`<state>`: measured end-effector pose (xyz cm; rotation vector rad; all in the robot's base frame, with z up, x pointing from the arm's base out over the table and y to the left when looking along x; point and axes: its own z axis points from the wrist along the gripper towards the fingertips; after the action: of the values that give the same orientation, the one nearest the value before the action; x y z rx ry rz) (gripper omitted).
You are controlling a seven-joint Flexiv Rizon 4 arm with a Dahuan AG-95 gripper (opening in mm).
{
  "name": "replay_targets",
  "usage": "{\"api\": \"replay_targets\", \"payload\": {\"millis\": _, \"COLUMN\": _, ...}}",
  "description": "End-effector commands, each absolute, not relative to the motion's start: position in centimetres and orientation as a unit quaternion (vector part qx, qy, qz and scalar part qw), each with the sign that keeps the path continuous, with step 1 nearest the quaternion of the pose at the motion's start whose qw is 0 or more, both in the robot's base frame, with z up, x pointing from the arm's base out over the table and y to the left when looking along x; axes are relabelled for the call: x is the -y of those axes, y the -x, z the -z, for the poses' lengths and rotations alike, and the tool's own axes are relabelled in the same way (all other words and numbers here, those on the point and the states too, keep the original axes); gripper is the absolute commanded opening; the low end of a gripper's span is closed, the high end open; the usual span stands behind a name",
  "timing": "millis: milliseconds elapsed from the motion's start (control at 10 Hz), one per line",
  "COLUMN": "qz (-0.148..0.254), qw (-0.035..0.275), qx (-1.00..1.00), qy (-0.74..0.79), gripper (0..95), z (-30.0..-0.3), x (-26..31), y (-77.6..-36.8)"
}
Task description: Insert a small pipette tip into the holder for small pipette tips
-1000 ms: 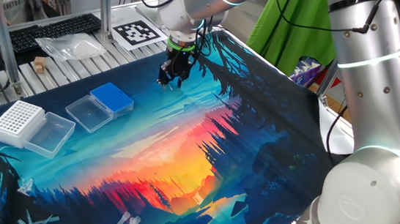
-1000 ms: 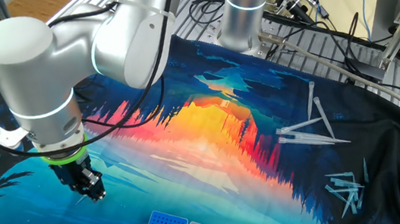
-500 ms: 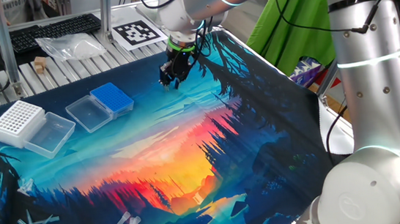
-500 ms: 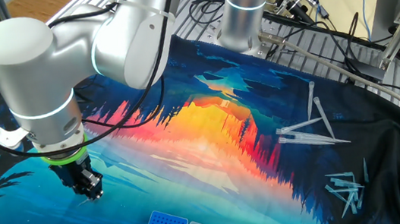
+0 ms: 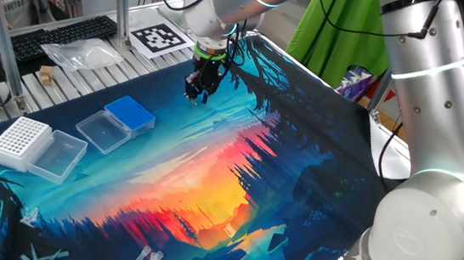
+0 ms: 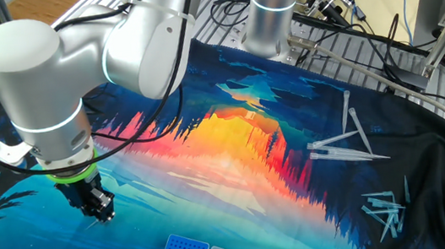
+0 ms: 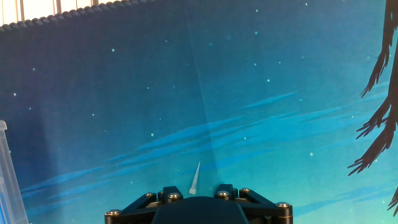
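I am holding the claw [image 7: 194, 193] low over the table [image 5: 218, 165], jaws part open over a small pipette tip [image 7: 194, 178] that is lying there. The blue holder [image 5: 129, 114] is sitting nearby, lid open. Its holes are tiny; a slightly tilted tip could miss or slip.

A lab bench: pipette tips [image 6: 340, 146], tip racks [image 5: 19, 139], aluminium framing [image 5: 6, 49] and a calibration marker [image 5: 160, 37].
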<state>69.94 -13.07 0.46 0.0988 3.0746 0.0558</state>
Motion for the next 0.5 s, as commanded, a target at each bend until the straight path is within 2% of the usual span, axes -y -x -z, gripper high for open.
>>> {"api": "replay_targets", "payload": {"millis": 100, "qz": -0.019, "qw": 0.035, "qx": -0.999, "qy": -0.03, "gripper": 38.0, "z": -0.36, "x": 12.99, "y": -69.94}}
{"api": "replay_targets", "payload": {"millis": 500, "qz": -0.019, "qw": 0.039, "qx": -0.999, "qy": -0.027, "gripper": 38.0, "z": -0.32, "x": 12.93, "y": -69.92}}
